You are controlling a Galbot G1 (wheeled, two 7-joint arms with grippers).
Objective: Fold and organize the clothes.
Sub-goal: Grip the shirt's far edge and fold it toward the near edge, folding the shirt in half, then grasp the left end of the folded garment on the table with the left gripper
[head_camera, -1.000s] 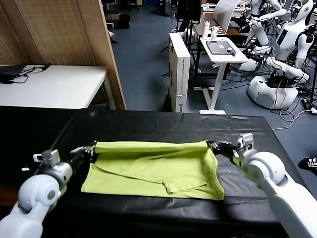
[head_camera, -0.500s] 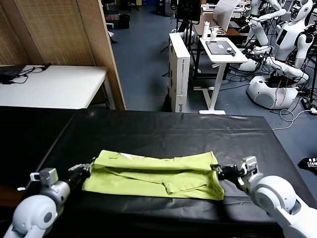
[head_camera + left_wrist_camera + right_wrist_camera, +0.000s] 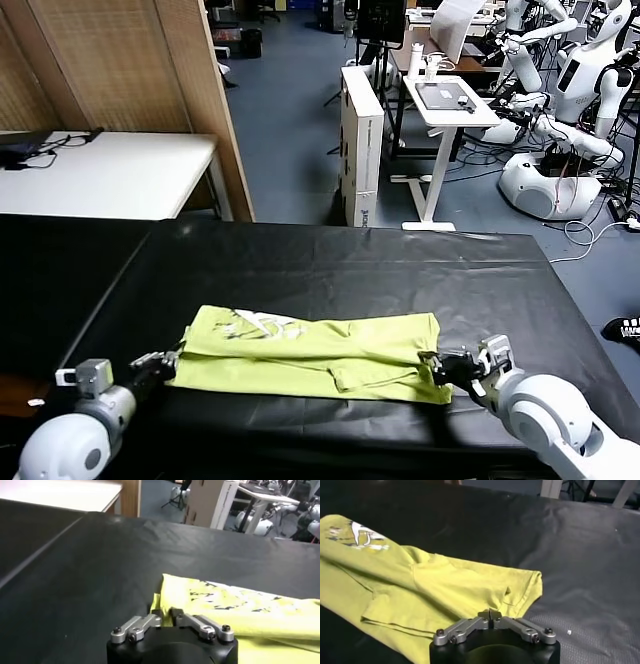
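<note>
The lime yellow-green T-shirt (image 3: 310, 350) lies folded in a long flat band near the front edge of the black table (image 3: 330, 270). A small whitish mark (image 3: 255, 322) shows on its upper layer. My left gripper (image 3: 165, 360) is at the shirt's left end, low on the table. In the left wrist view, a fold of the shirt (image 3: 240, 605) sits between the opening fingers of that gripper (image 3: 166, 614). My right gripper (image 3: 437, 362) is at the near right corner. In the right wrist view, that gripper (image 3: 490, 614) has its fingers opening on the shirt (image 3: 445, 585) at its hem.
A white table (image 3: 110, 175) stands beyond the far left corner. Past the far edge are a tall white box (image 3: 362, 140), a small white stand (image 3: 440, 110) and other robots (image 3: 560, 120). The far half of the black table is bare.
Both grippers carried the shirt's raised far edge toward me and down onto the near edge. The shirt now lies flat as a narrower band, and both arms sit lower and nearer.
</note>
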